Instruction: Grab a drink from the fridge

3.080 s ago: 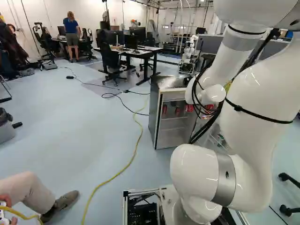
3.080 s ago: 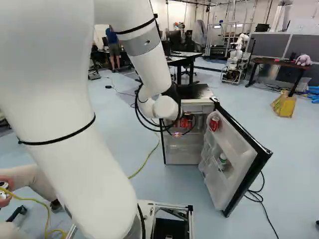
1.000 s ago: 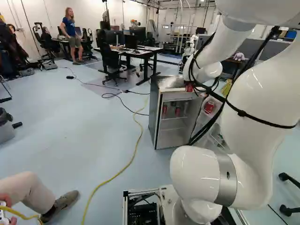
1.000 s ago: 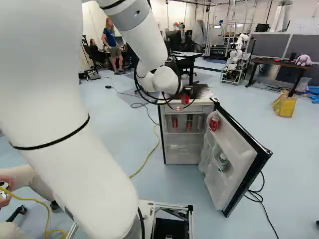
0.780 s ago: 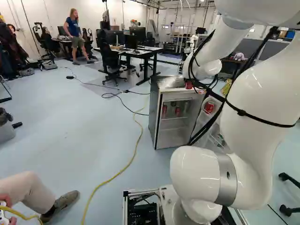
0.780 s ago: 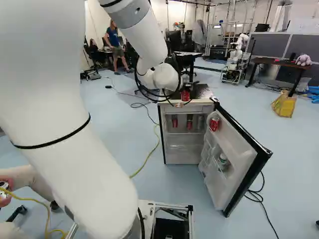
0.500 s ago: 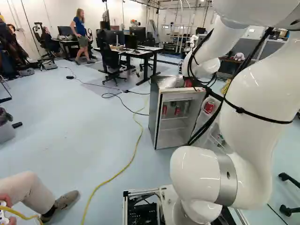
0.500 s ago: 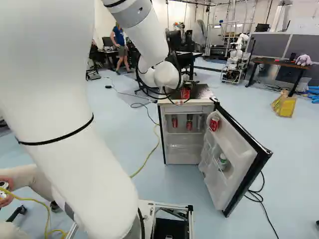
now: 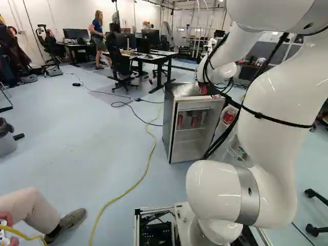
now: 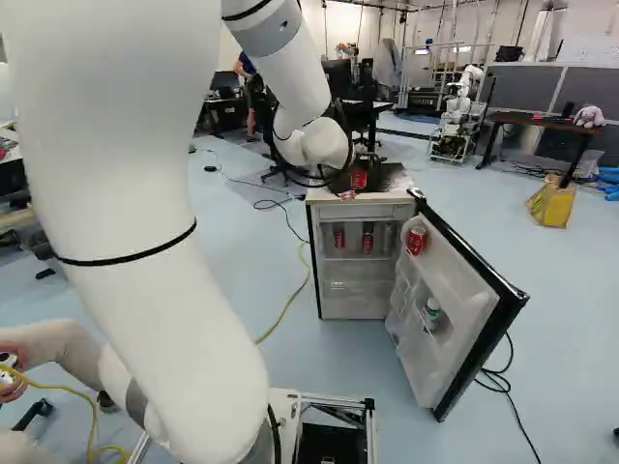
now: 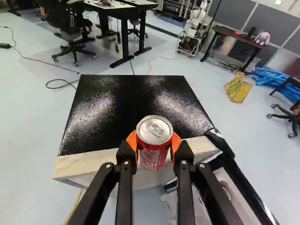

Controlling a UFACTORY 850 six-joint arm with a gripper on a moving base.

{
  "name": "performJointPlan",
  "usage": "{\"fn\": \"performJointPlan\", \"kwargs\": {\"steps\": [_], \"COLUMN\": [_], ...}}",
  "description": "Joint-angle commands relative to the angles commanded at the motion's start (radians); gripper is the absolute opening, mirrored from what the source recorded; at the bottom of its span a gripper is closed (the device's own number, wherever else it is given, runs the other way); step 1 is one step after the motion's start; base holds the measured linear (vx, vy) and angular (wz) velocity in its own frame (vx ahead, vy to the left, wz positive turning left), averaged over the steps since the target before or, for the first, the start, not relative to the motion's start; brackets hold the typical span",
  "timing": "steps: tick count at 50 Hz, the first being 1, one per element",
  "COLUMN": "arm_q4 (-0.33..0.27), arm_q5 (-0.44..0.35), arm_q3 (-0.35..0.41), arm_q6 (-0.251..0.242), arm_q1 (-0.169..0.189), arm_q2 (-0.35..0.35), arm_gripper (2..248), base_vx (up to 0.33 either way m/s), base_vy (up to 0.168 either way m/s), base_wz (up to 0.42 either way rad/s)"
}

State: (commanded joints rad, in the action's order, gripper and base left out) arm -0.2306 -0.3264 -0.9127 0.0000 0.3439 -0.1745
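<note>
In the right base view my gripper (image 10: 359, 173) is largely hidden behind the wrist and cables, at the front part of the fridge top (image 10: 395, 179). The wrist view shows the gripper (image 11: 155, 144) shut on an upright red drink can (image 11: 154, 136), an orange pad on either side. The can overlaps the top's pale front edge; whether its base touches the top cannot be told. The fridge (image 9: 169, 125) stands with its door (image 10: 464, 290) swung out. Red cans (image 10: 368, 239) stand on its upper shelf. The door holds another red can (image 10: 416, 241) and a green-and-white container (image 10: 431, 311).
Desks (image 9: 148, 56) and office chairs stand beyond the fridge, with another robot (image 10: 456, 121) farther back. A yellow bag (image 10: 550, 204) lies right of the door in the right base view. A yellow cable (image 9: 149, 154) and dark cords cross the floor. A seated person's leg (image 9: 31, 207) is near the base.
Since the earliest frames my arm has brought the gripped can up from the fridge's front opening. Over the last second it has moved farther back over the top. The base has not moved.
</note>
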Motion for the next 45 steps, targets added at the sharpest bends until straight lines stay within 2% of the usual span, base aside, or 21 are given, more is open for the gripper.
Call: {"fn": "performJointPlan", "kwargs": {"steps": [45], "arm_q4": [0.057], "arm_q5": [0.0], "arm_q3": [-0.106], "arm_q6": [0.0], "arm_q1": [-0.043], "arm_q2": [-0.093], "arm_gripper": [90], "base_vx": [0.0], "base_vy": [0.0], "base_wz": [0.0]}}
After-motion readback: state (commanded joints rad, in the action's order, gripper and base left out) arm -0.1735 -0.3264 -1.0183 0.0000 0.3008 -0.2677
